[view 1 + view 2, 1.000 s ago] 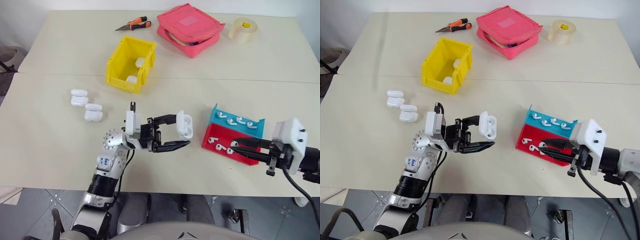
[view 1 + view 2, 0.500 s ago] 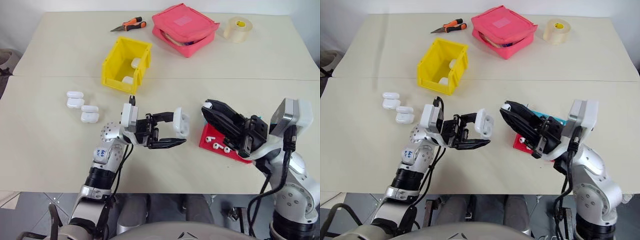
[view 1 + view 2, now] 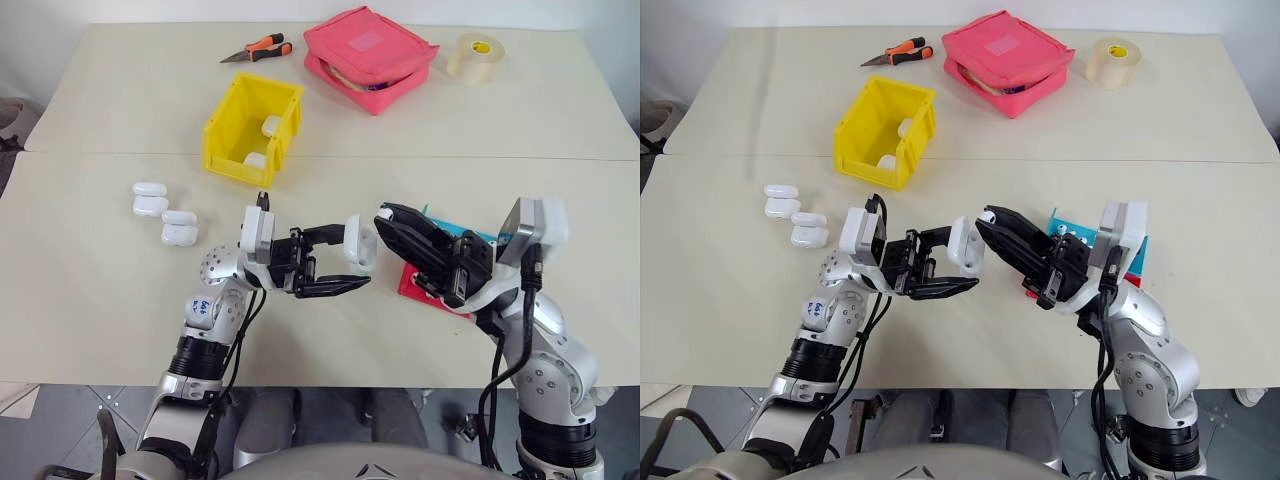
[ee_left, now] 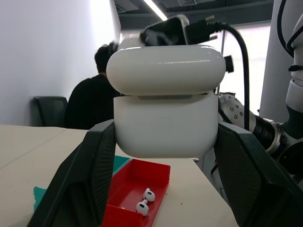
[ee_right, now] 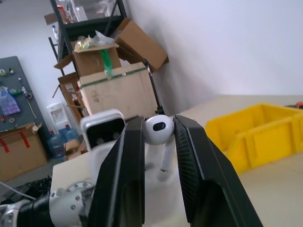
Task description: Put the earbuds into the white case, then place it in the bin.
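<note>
My left gripper (image 3: 352,258) is shut on the white case (image 3: 358,245), held above the table's middle with its lid hinged open. In the left wrist view the case (image 4: 165,123) sits squarely between both fingers. My right gripper (image 3: 386,214) is shut on one of the earbuds (image 5: 159,130), its tips right beside the open case. More earbuds (image 4: 144,201) lie in the red tray (image 3: 425,290). The yellow bin (image 3: 252,130) stands behind the left arm with white cases inside.
Several spare white cases (image 3: 165,213) lie in a cluster left of my left arm. A blue tray (image 3: 470,238) sits behind the red one, partly hidden by my right arm. A pink pouch (image 3: 372,58), a tape roll (image 3: 474,57) and orange pliers (image 3: 259,47) lie along the far side.
My right arm has swung up and to the left from the trays, bringing its earbud next to the open case. The left gripper has held the case still.
</note>
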